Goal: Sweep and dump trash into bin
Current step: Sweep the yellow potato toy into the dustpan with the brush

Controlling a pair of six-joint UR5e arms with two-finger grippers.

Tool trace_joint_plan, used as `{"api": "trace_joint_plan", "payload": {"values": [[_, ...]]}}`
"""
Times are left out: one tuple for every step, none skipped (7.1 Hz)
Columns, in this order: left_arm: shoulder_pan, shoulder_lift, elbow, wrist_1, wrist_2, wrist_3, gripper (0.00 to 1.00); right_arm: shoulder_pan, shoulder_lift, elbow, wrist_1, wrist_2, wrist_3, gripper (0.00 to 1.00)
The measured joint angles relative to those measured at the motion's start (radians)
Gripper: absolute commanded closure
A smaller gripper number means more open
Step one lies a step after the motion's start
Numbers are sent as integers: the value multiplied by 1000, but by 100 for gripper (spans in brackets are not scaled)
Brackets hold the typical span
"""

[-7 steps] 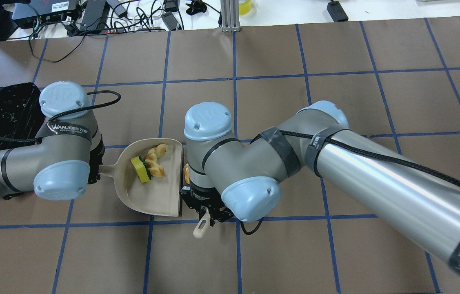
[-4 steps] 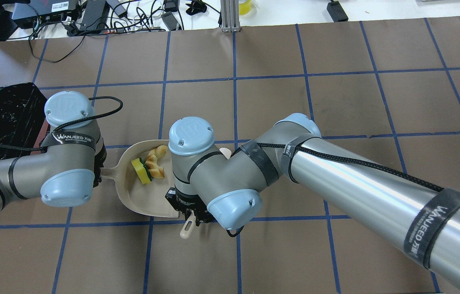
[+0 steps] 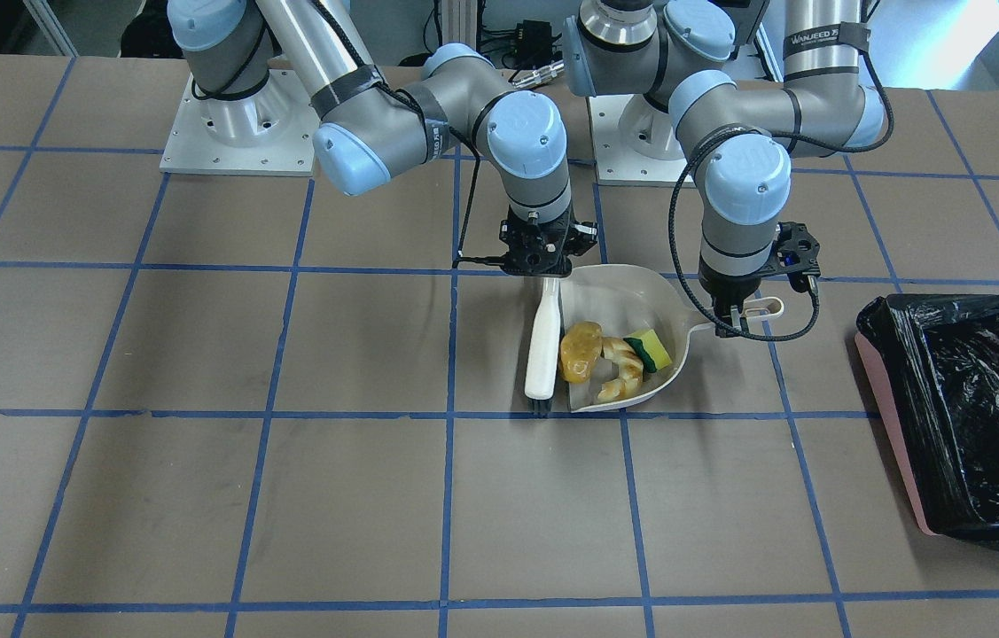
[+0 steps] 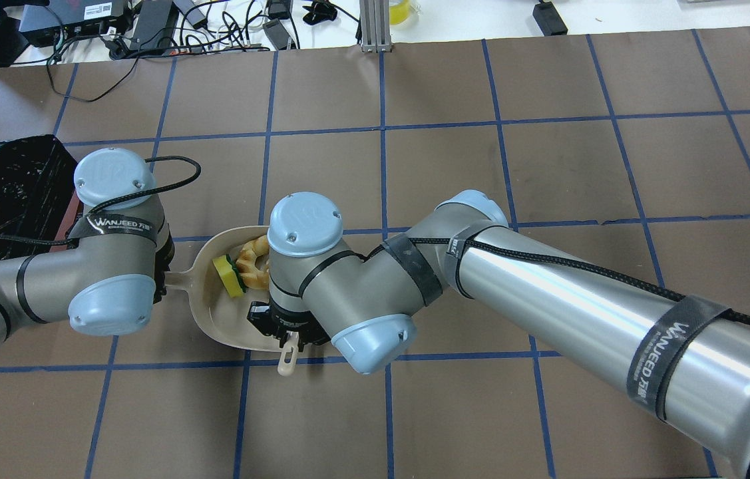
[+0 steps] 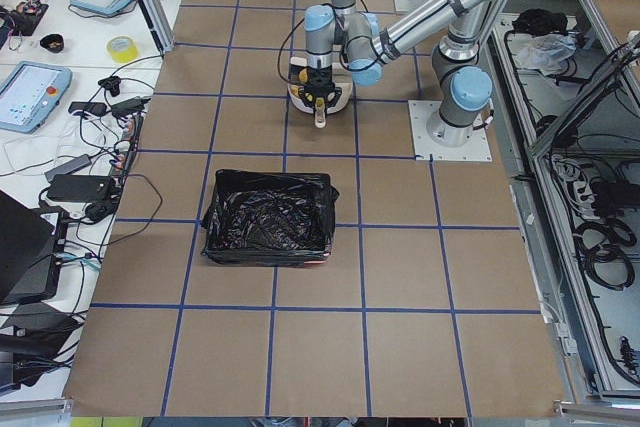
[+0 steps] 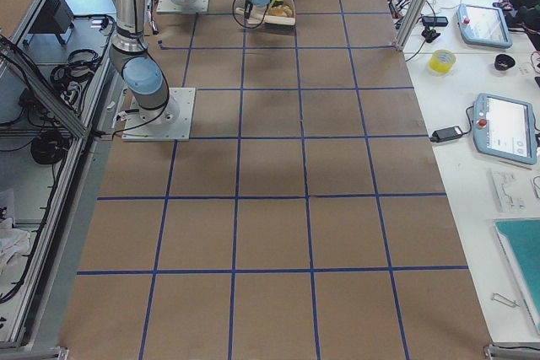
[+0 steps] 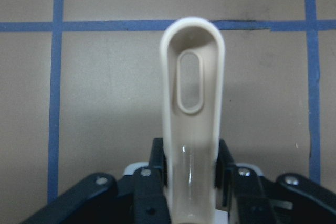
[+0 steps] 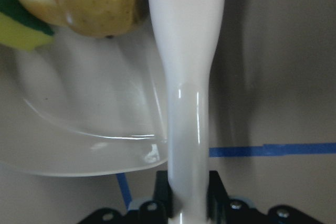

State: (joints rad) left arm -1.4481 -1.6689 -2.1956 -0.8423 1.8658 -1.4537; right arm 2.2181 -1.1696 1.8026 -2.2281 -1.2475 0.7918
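Note:
The beige dustpan [image 3: 632, 292] lies on the table and holds all three trash items: the amber lump [image 3: 581, 350], the croissant piece [image 3: 621, 370] and the yellow-green sponge [image 3: 650, 350]. My left gripper [image 3: 734, 315] is shut on the dustpan handle [image 7: 191, 103]. My right gripper [image 3: 543, 266] is shut on the white brush [image 3: 543, 346], which lies across the dustpan's open mouth beside the lump [image 8: 100, 3]. The pink bin [image 3: 891, 425] with its black bag stands apart, on my left. In the overhead view [image 4: 2, 186] the bin is at the left edge, and my right wrist hides the lump.
The brown table has a blue tape grid. Cables and electronics [image 4: 148, 26] lie beyond its far edge. The bin [image 5: 268, 217] stands about one grid square from the dustpan. The arm bases [image 3: 233, 133] are at the robot's side of the table.
My right arm has moved left with the brush, up to the dustpan's mouth, and the amber lump now lies inside the pan. My left arm has barely moved.

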Motion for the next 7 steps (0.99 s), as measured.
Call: {"api": "trace_joint_plan", "payload": {"values": [[0,0,2,0,0,-1,100,0,15,-40,-6,25,-16,100],[0,0,3,0,-1,-1,100,1,34,-77,-4,37,-22,100],[0,0,3,0,-3,-2,100,0,45,-95,-2,39,-25,100],[0,-1,3,0,-4,-2,100,-3,45,-102,2,35,-28,100],[-1,-1,4,0,-6,-1,100,-6,42,-102,7,29,-35,100],[-1,-1,4,0,-7,1,100,-9,39,-99,10,11,-54,100],[-1,-1,4,-1,-9,3,100,-10,38,-96,25,-23,-85,100]]}}
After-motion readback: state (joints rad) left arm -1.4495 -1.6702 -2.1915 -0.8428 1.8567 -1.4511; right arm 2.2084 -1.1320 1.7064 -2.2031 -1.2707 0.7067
